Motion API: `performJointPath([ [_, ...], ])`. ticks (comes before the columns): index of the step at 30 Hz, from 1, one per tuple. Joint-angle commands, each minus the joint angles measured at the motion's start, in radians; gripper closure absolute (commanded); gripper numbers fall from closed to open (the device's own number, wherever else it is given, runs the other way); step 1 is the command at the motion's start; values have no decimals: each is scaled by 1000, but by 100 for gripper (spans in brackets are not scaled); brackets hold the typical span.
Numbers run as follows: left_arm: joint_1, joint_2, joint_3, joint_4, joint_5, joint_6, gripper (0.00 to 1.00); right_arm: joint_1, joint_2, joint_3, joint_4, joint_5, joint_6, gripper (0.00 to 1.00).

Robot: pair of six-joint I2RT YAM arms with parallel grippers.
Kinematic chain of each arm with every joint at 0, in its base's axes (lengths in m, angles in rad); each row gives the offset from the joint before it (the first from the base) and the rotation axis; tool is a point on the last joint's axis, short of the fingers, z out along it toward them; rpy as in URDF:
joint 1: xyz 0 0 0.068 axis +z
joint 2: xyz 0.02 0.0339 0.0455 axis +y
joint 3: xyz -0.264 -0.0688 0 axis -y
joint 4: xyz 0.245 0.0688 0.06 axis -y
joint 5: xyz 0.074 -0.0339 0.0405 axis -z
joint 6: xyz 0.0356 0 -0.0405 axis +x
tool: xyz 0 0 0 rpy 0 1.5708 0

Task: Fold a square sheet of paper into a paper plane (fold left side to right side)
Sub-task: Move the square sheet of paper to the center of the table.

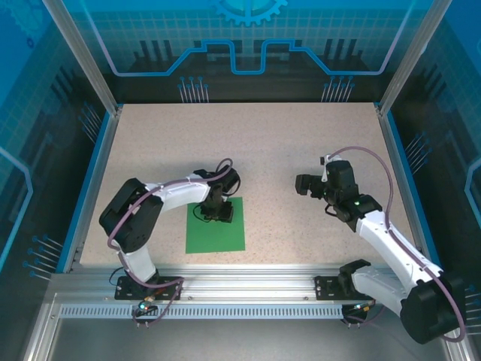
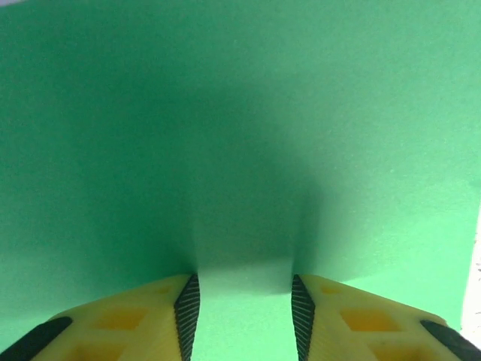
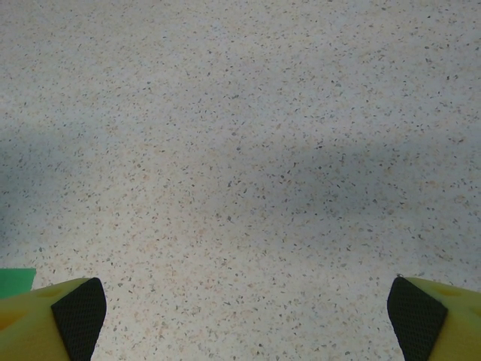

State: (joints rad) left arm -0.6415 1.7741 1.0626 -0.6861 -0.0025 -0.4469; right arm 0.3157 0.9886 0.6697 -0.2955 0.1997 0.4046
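Observation:
The square sheet of paper (image 1: 218, 239) lies flat on the speckled table, bright green, just in front of the left arm. My left gripper (image 1: 220, 216) points down onto the sheet's far half. In the left wrist view the green paper (image 2: 240, 113) spreads across the frame, and the left gripper (image 2: 244, 289) has its jaws half closed, both tips on the sheet and a paler strip of paper between the pads. My right gripper (image 1: 303, 184) hovers open over bare table to the right of the sheet. Its wrist view has a corner of the paper (image 3: 15, 277) at the far left, beside the wide-open right gripper (image 3: 246, 308).
The table (image 1: 285, 143) is ringed by a blue rim and aluminium posts, with a metal rail (image 1: 248, 289) along the near edge where the arm bases sit. The right arm (image 1: 383, 241) stretches over the table's right side.

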Motion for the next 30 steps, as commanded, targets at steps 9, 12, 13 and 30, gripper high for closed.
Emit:
performJointPath([
  [9,-15,197,216,36,-6,23,61,15,-42,5,-45,25,14,0],
  [12,-15,266,319,23,-14,47,61,15,-42,5,-54,23,18,0],
  [13,-14,293,361,16,-24,57,61,15,-44,5,-57,23,22,0],
  [30,25,390,650,-14,118,90,54,19,-9,9,-76,-14,28,0],
])
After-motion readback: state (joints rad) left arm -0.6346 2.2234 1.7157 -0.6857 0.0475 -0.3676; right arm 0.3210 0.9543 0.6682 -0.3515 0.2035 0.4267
